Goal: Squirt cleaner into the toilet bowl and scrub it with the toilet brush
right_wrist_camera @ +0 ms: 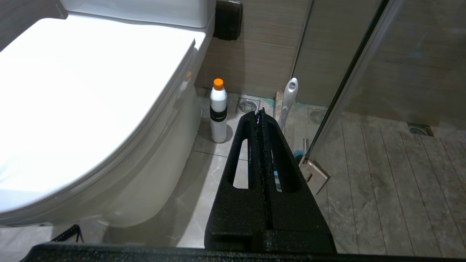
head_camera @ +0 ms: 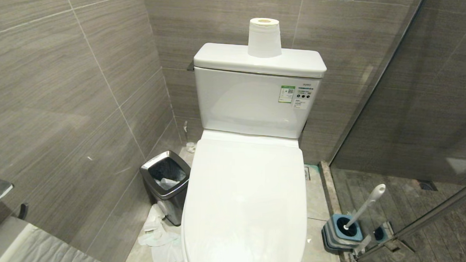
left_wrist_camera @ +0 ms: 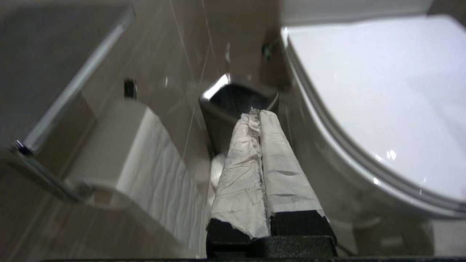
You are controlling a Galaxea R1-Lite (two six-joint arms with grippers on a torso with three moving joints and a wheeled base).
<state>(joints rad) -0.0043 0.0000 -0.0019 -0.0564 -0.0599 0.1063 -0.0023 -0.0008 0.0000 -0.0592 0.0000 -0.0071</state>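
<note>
The white toilet bowl (head_camera: 246, 193) fills the middle, its lid down, so the basin is hidden. The lid also shows beside each wrist (left_wrist_camera: 382, 91) (right_wrist_camera: 91, 91). The toilet brush (head_camera: 366, 205) leans in its blue-and-grey holder (head_camera: 344, 228) on the floor to the toilet's right; its white handle (right_wrist_camera: 289, 98) rises just beyond my right gripper (right_wrist_camera: 259, 113), which is shut and empty. The cleaner, a white bottle with an orange cap (right_wrist_camera: 218, 109), stands on the floor against the toilet's base. My left gripper (left_wrist_camera: 257, 111), its fingers wrapped in white paper, is shut and empty, pointing toward the bin. Neither arm shows in the head view.
A chrome-rimmed black bin (head_camera: 165, 183) (left_wrist_camera: 236, 98) stands left of the toilet, with crumpled tissue (head_camera: 159, 237) on the floor beside it. A paper roll (head_camera: 264, 37) sits on the tank. A glass shower partition (head_camera: 410, 152) closes the right side. A wall-mounted paper roll (left_wrist_camera: 138, 145) hangs at the left.
</note>
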